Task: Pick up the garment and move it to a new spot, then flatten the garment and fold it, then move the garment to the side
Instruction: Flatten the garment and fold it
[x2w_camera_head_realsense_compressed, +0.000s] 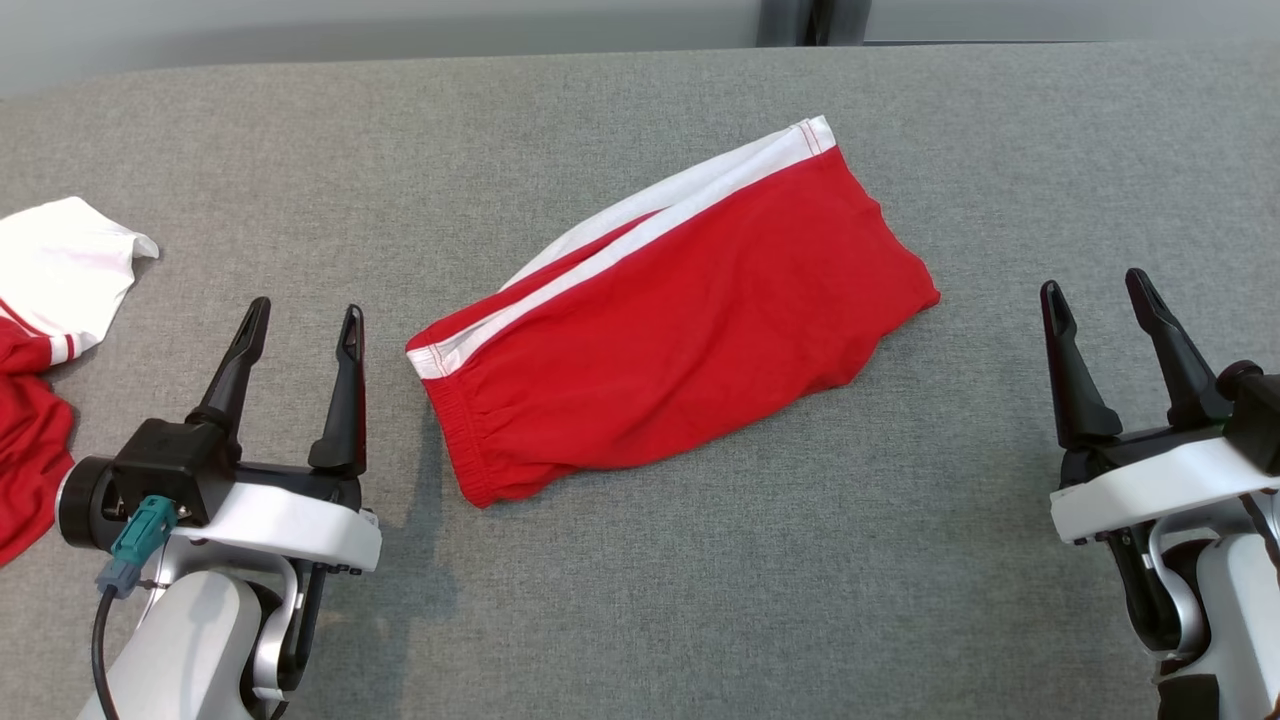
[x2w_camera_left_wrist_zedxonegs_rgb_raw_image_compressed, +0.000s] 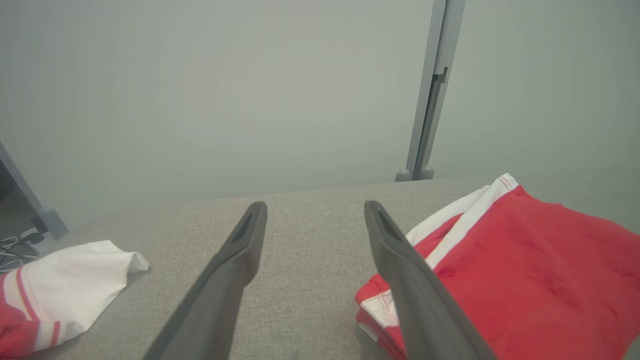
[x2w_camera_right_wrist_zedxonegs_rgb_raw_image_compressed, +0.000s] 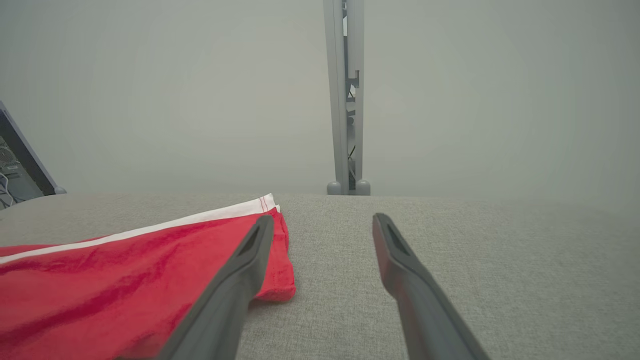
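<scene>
A pair of red cloth shorts with white side stripes (x2w_camera_head_realsense_compressed: 680, 320) lies folded flat near the middle of the grey fabric-covered table (x2w_camera_head_realsense_compressed: 700, 600). It lies slantwise, its elastic waistband toward the left near side and its white-trimmed hem toward the far edge. The left gripper (x2w_camera_head_realsense_compressed: 305, 312) hovers just left of the waistband, near the table's near edge, with its two dark fingers spread apart and nothing between them. The right gripper (x2w_camera_head_realsense_compressed: 1095, 285) stands near the right edge, apart from the shorts, its jaws likewise wide and empty. A crumpled white and red garment (x2w_camera_head_realsense_compressed: 50, 290) lies at the left edge. A grey metal post (x2w_camera_head_realsense_compressed: 812, 20) rises behind the far edge.
</scene>
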